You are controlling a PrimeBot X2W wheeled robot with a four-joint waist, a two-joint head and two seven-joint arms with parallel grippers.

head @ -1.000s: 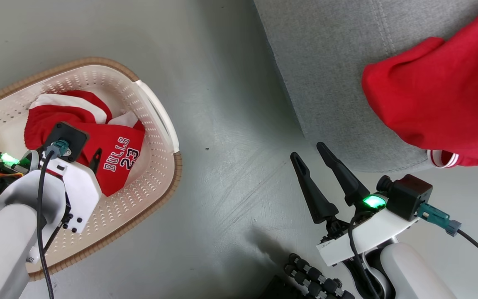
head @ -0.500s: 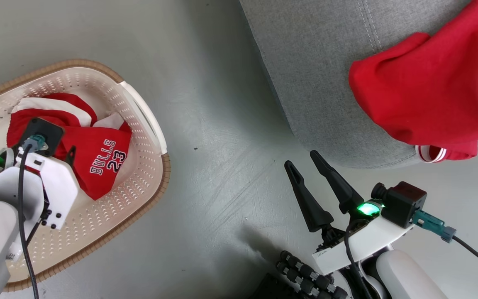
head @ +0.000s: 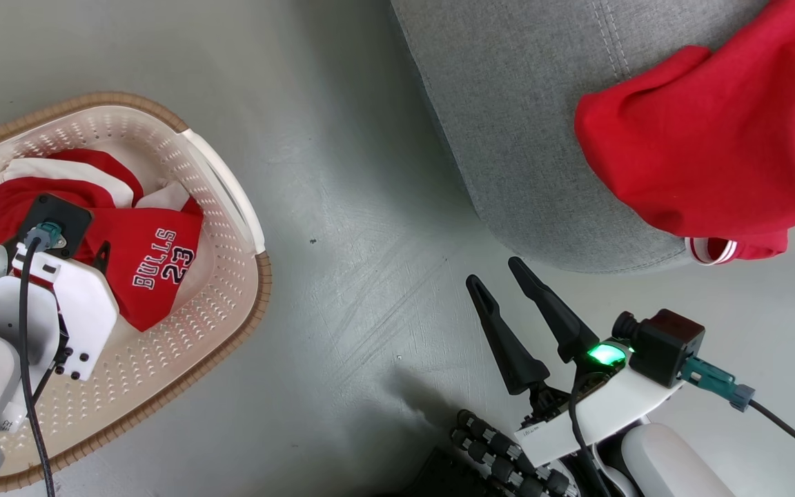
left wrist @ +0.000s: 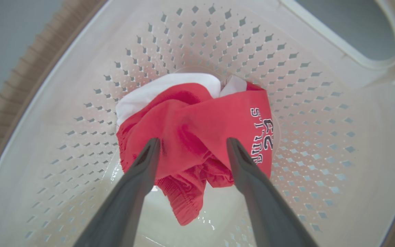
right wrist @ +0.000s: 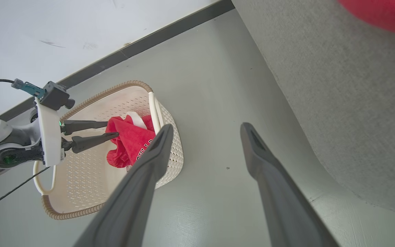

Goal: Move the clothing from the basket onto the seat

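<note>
Left wrist view: the left end effector (left wrist: 194, 146), fingers spread, straddles the BULLS jersey (left wrist: 197, 116) bunched in the basket (left wrist: 321, 144). Head view: basket at 9 o'clock, plain red garment (head: 701, 138) draped on the sofa (head: 508, 103) at 2 o'clock; right end effector (head: 494, 270) parted, holding nothing, above the floor (head: 342, 207).

Soft red fabric garments: two, a lettered jersey (head: 163, 248) and an unlettered garment (head: 701, 131). Cream perforated plastic basket (head: 221, 283): one. Grey upholstered sofa (head: 522, 103): one.

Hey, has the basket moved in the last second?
No. The basket keeps its gap to the floor speck; the whole head view slid left, so the camera moved.
</note>
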